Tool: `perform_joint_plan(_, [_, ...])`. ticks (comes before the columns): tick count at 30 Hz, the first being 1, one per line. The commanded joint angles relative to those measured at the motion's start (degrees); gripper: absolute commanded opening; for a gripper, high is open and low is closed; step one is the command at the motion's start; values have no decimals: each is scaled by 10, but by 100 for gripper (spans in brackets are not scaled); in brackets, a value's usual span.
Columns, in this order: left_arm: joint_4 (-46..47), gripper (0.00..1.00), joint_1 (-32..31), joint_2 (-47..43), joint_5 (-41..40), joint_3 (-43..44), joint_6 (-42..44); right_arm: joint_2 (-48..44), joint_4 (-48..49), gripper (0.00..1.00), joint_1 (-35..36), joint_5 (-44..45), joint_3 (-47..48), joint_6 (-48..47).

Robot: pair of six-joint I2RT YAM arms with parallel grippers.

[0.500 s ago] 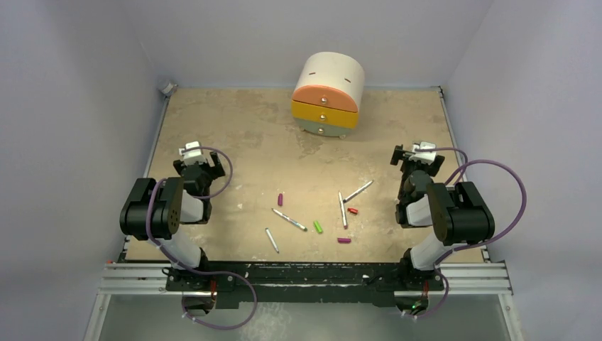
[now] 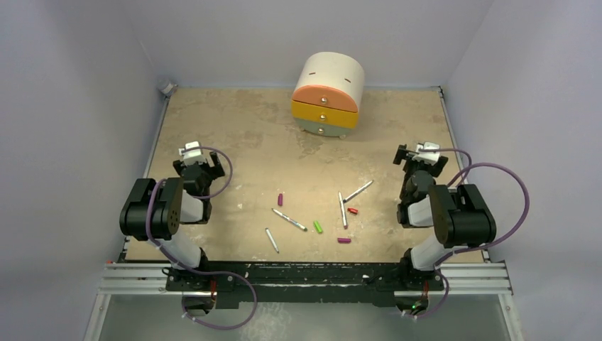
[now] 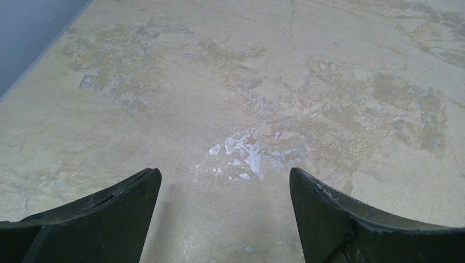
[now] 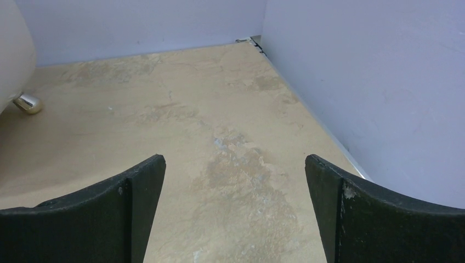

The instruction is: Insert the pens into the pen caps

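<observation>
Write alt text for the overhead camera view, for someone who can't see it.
Four grey-white pens and four caps, green, red and two purple, lie scattered and separate on a tan table. The left fingers and right fingers, at either side, are open and empty; a rounded drawer unit stands at the back.

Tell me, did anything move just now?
The right arm swung a tiny bit outward, so its open right pincer sits slightly nearer the right-hand wall. Nothing was grabbed or let go. The left pincer, also open, the pens and the pen caps stayed where they were.
</observation>
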Motion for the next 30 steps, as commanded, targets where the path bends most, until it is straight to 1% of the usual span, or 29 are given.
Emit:
perform_joint_plan(1, [-33,87,-3,-48,-20,20,6,-55,101,100,8,21,-35,-16])
perform_joint_plan(2, [-53,87,-3,-67,-29,26,-1,-85,76,100,15,40,-38,-17])
perform_joint_plan(3, [-80,87,-3,-82,-42,28,-5,-129,29,100,16,37,-34,-18])
perform_joint_plan(4, [-77,87,-3,-92,-55,25,-8,-175,-43,100,17,32,-19,-10])
perform_joint_plan(5, [-70,87,-3,-99,-72,20,-14,-229,-135,100,17,18,6,16])
perform_joint_plan(6, [-79,87,-2,-114,-98,17,-23,-280,-252,100,16,-19,38,58])
perform_joint_plan(7, [-96,87,-3,-142,-127,19,-37,-316,-336,100,16,-60,77,83])
perform_joint_plan(8, [-119,87,-3,-167,-155,23,-52,-342,-390,100,15,-96,107,99])
perform_joint_plan(10, [-188,87,-3,-231,-192,41,-94,-369,-456,100,15,-189,160,148])
perform_joint_plan(11, [-231,87,-3,-266,-190,54,-117,-375,-491,100,15,-235,182,182])
perform_joint_plan(13, [-285,87,-4,-333,-142,72,-163,-373,-577,100,16,-314,245,270])
perform_joint_plan(14, [-309,87,-3,-365,-121,80,-197,-366,-613,100,16,-347,265,298])
perform_joint_plan(15, [-342,87,-3,-391,-98,93,-226,-357,-635,100,17,-379,283,304])
perform_joint_plan(17, [-384,87,-4,-422,-38,114,-249,-343,-690,100,17,-392,303,313])
perform_joint_plan(18, [-416,87,-4,-426,-34,128,-269,-340,-712,100,17,-395,306,331])
perform_joint_plan(19, [-432,87,-4,-425,-25,138,-290,-338,-712,100,15,-405,305,352])
perform_joint_plan(20, [-435,87,-4,-423,-8,143,-311,-337,-708,83,14,-424,305,355])
perform_joint_plan(21, [-434,87,-5,-421,16,146,-328,-335,-698,47,14,-442,302,361])
perform_joint_plan(22, [-425,87,-5,-418,44,148,-349,-333,-706,20,14,-449,304,362])
perform_joint_plan(23, [-417,87,-4,-415,73,149,-372,-330,-712,2,14,-442,306,357])
perform_joint_plan(24, [-411,88,-4,-412,105,152,-386,-328,-724,0,15,-419,312,350])
perform_joint_plan(25, [-402,91,-4,-408,130,155,-400,-328,-751,0,19,-402,317,327])
perform_joint_plan(26, [-405,92,-5,-401,161,165,-413,-332,-771,0,26,-379,318,305])
perform_joint_plan(27, [-421,93,-6,-396,186,179,-406,-342,-797,0,41,-323,319,305])
perform_joint_plan(28, [-456,93,-13,-393,190,198,-384,-356,-818,0,69,-260,320,256])
perform_joint_plan(29, [-503,92,-29,-400,168,218,-344,-375,-837,0,100,-158,319,236])
perform_joint_plan(30, [-548,92,-56,-408,126,236,-295,-388,-852,0,129,-84,314,221])
